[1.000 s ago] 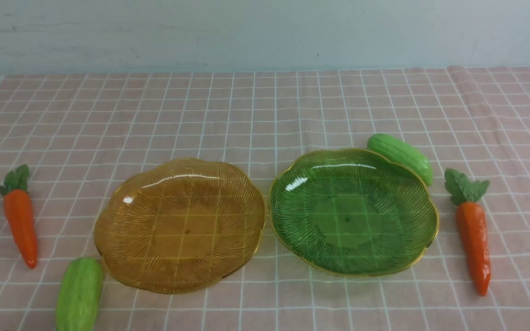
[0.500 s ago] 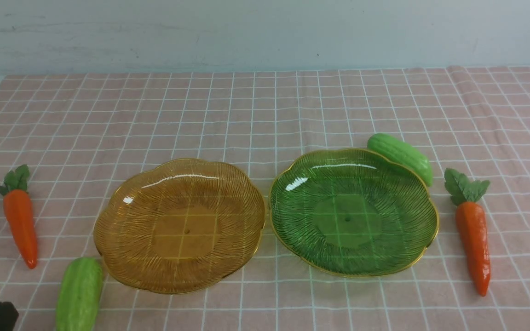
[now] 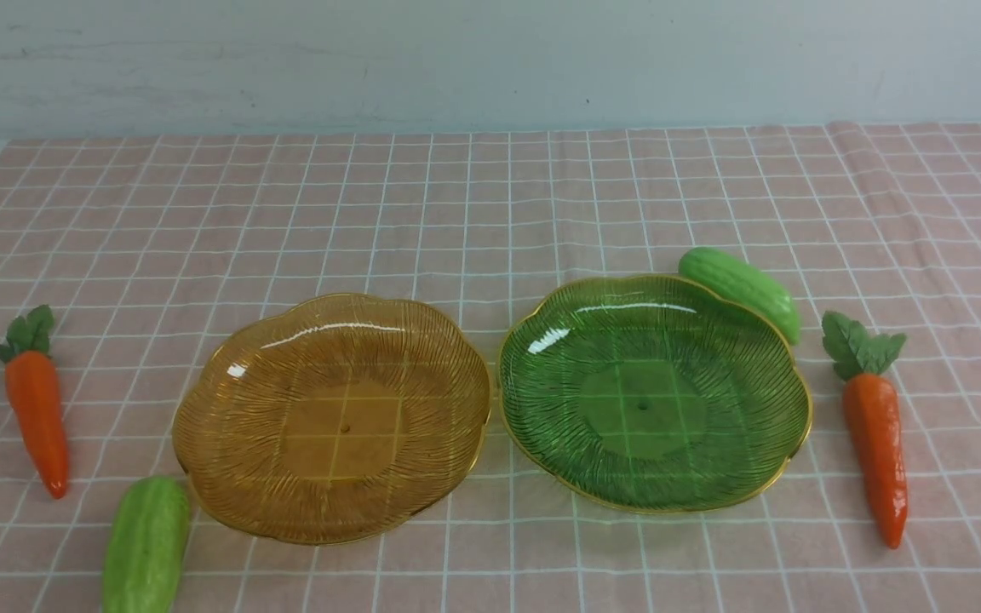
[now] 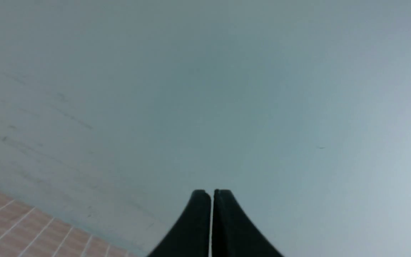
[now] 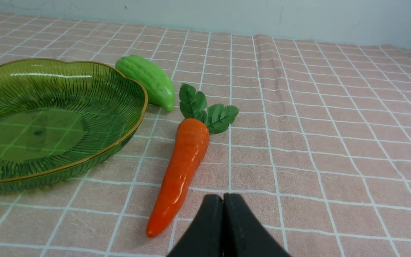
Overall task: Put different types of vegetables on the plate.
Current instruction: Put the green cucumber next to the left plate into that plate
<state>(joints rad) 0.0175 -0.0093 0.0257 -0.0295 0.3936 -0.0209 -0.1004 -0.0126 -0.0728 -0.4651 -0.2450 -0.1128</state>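
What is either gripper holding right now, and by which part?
Nothing is held. The left gripper and the right gripper are both shut with nothing between them. The nearest carrot lies free on the tablecloth.

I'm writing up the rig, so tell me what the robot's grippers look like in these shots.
Only the tips show. The left gripper and right gripper each have two plain matte black fingers, broad lower down and tapering to rounded ends. No cables or markings show.

Empty amber plate point(image 3: 330, 417) left, empty green plate point(image 3: 654, 392) right. Left carrot point(image 3: 37, 417) and right carrot point(image 3: 876, 443) are laid outside them, leaves far; near gourd point(image 3: 146, 545) beside amber, far gourd point(image 3: 742, 288) behind green
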